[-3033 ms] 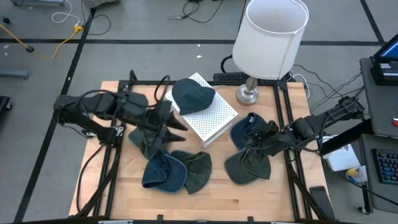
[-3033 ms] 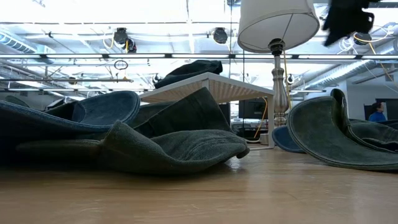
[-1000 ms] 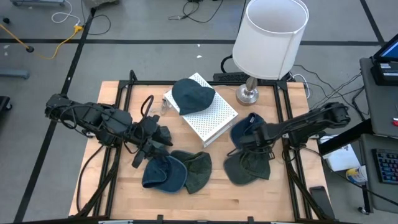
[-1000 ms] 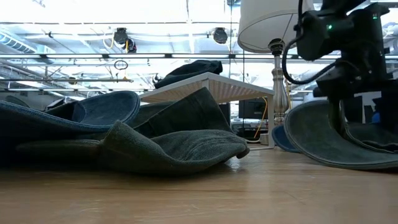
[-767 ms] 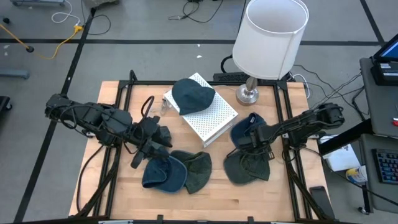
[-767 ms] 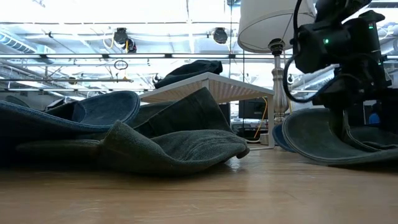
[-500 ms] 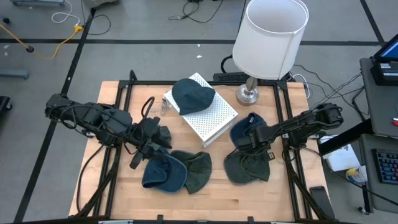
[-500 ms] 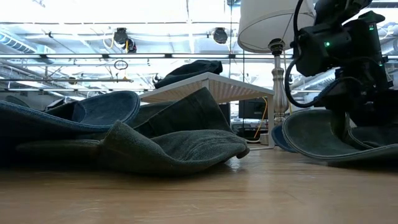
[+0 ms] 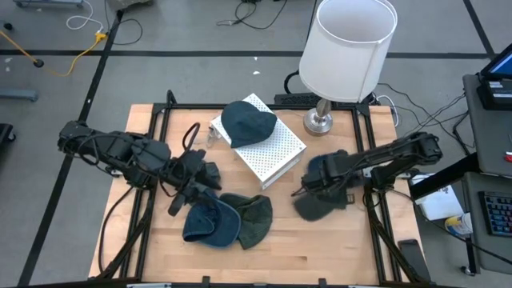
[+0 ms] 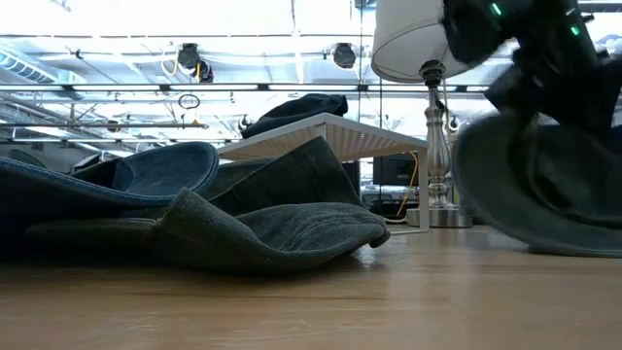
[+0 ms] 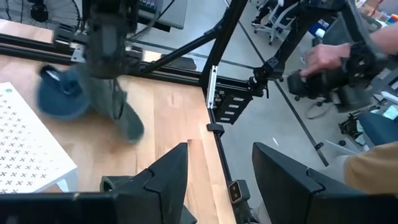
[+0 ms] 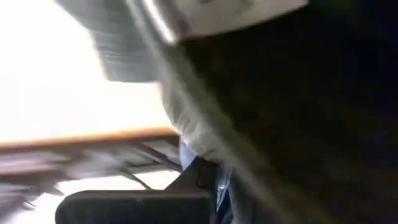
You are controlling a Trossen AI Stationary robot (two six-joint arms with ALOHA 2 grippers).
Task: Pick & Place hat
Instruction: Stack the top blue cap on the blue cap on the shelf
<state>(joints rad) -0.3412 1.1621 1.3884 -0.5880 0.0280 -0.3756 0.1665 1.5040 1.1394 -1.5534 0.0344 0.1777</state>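
Note:
My right gripper (image 9: pixel 318 186) is shut on a grey-green hat (image 9: pixel 314 206) at the table's right, which shows blurred in the low view (image 10: pixel 544 185). A blue hat (image 9: pixel 314 166) lies beside it, partly under the arm. My left gripper (image 9: pixel 192 188) hovers open at the table's left, nothing between its fingers (image 11: pixel 217 180). Near it a blue hat (image 9: pixel 210 224) and a green hat (image 9: pixel 256 220) lie on the wood. A dark blue hat (image 9: pixel 248 122) rests on a white perforated box (image 9: pixel 268 152). My right gripper holds the grey-green hat from above, fingers pointing down. The cloth (image 11: pixel 127 121) hangs below the fingers and tilts up from the table. The gripper itself and blur hide which part it has. Dark cloth (image 12: pixel 298 124) fills its wrist view.
A lamp with a white shade (image 9: pixel 348 48) stands on its metal base (image 9: pixel 318 122) at the far right. Black frame rails run along the table's sides (image 9: pixel 376 232). A person's hand (image 11: pixel 323 56) shows beyond the table's right edge.
My right gripper has come down and shut on the grey-green hat. The hat has tilted up off the wood.

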